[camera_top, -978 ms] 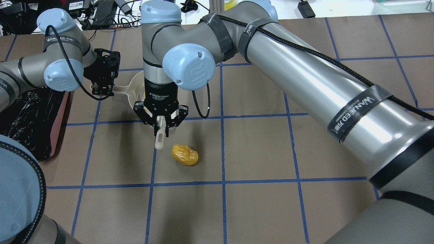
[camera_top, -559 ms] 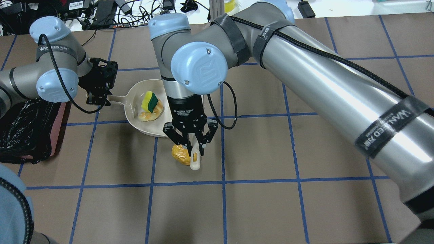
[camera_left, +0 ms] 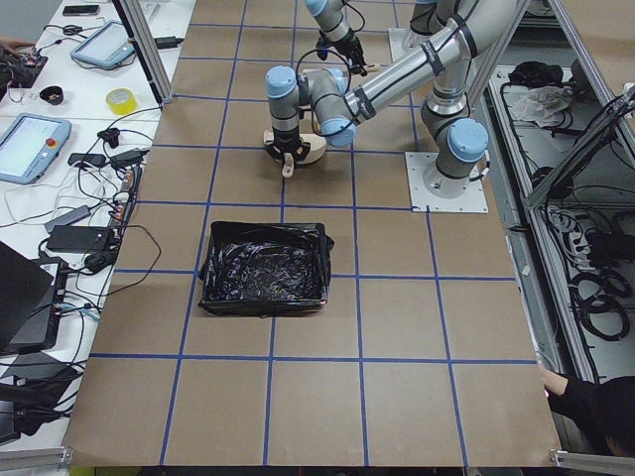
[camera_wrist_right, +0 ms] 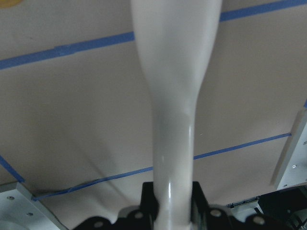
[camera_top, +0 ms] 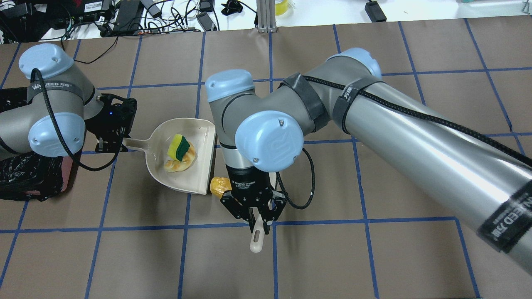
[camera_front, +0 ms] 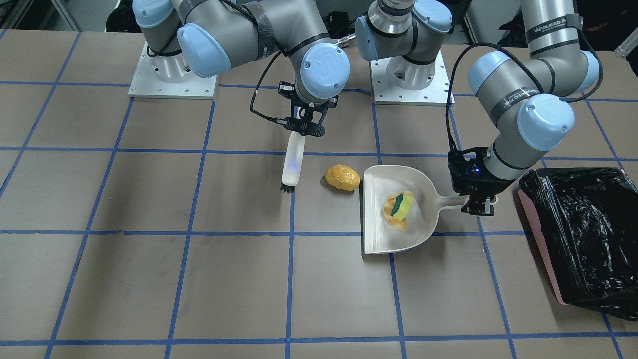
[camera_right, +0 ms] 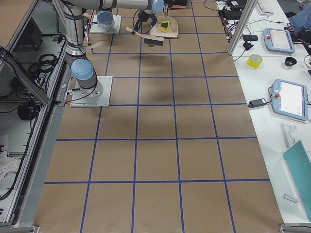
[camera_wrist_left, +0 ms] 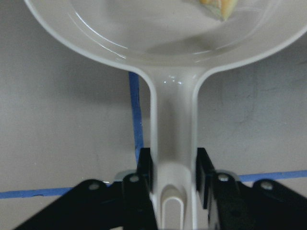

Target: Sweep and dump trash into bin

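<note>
On a brown desk (camera_front: 149,249) gridded with blue tape (camera_front: 291,259), viewed from several cameras.

Clamped firmly in the left claw (camera_front: 478,205): the handle of a cream dustpan (camera_front: 371,219). Laid flat, open mouth turned toward the last loose piece, probably to catch it and then be carried to the bin.

Lying in the pan already: a yellow sponge with green backing (camera_front: 401,205), resting on a curved tan-and-white pastry piece (camera_front: 394,219).

Just beside the pan's lip, near one corner: a glossy golden-yellow roll (camera_front: 342,177). Contact with the lip not clear.

Gripped tight in the right claw (camera_front: 303,130): the handle of a cream brush (camera_front: 292,164). Tilted, black bristles low to the desk, on the far side of the roll from the pan and a little apart from it. Placed, most likely, for a push of the roll into the pan's mouth.

Set beside the left arm, beyond the pan's handle: a pink bin (camera_front: 541,234) lined with crinkled black plastic, near enough for a short carry and tip.

Readable on black straps (camera_front: 548,25) round both arms: "WANJEED", followed by characters too small to make out. Printed in white on the right claw's body: tiny lettering, seemingly "Adaptive Gripper". Embossed on the blue joint caps (camera_front: 324,65): a "UR" mark.
</note>
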